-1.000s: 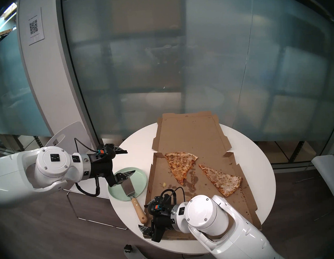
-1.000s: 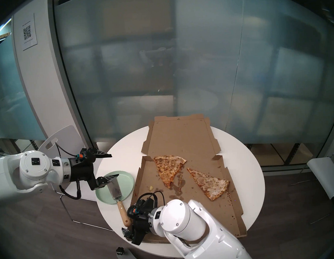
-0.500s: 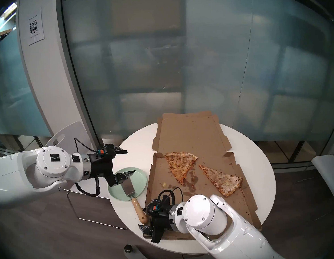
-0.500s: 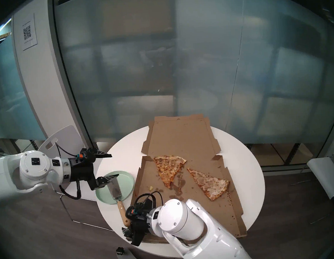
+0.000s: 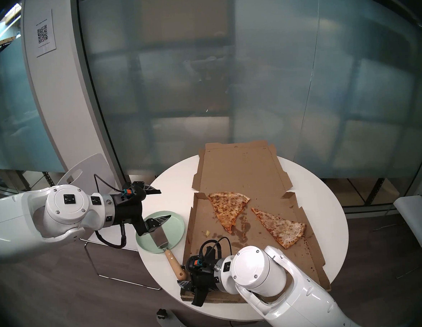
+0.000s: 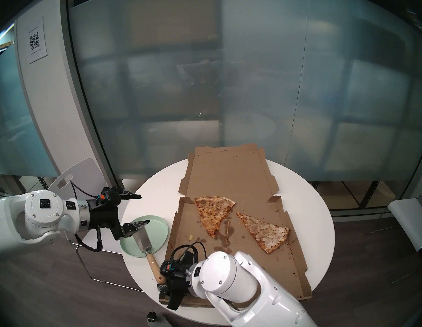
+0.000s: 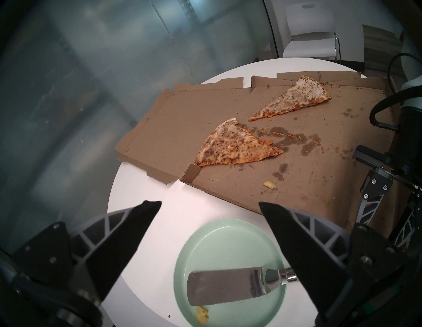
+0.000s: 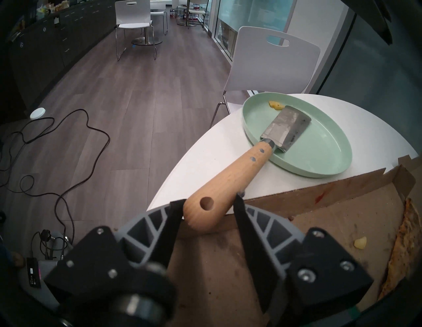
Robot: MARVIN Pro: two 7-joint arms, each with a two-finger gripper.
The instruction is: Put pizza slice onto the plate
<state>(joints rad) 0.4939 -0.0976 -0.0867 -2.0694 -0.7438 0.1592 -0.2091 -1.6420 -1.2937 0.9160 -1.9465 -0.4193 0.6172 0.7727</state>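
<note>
Nearest me, the right gripper [image 8: 206,206] has its black fingers on either side of the butt end of the wooden-handled metal spatula [image 8: 230,180]. The left finger is touching the wood, the right one sits just beside it, and I cannot tell whether the grip is tight. The handle lies along the near left edge of the open brown cardboard pizza box [image 5: 259,231], and the steel blade rests inside the small round mint-green plate [image 5: 177,233]. That plate sits at the left edge of the round white table [image 5: 330,216], with a yellowish crumb [image 7: 202,314] in it. The left gripper [image 7: 210,206] hangs above the plate with its jaws spread wide and nothing between them. Farther in, the long triangular pizza slice with pale whitish cheese, dark specks and orange-red edges [image 5: 280,227] lies flat toward the box's right side. The wider, browner-orange slice [image 5: 228,210] lies near the box's far left corner.
</note>
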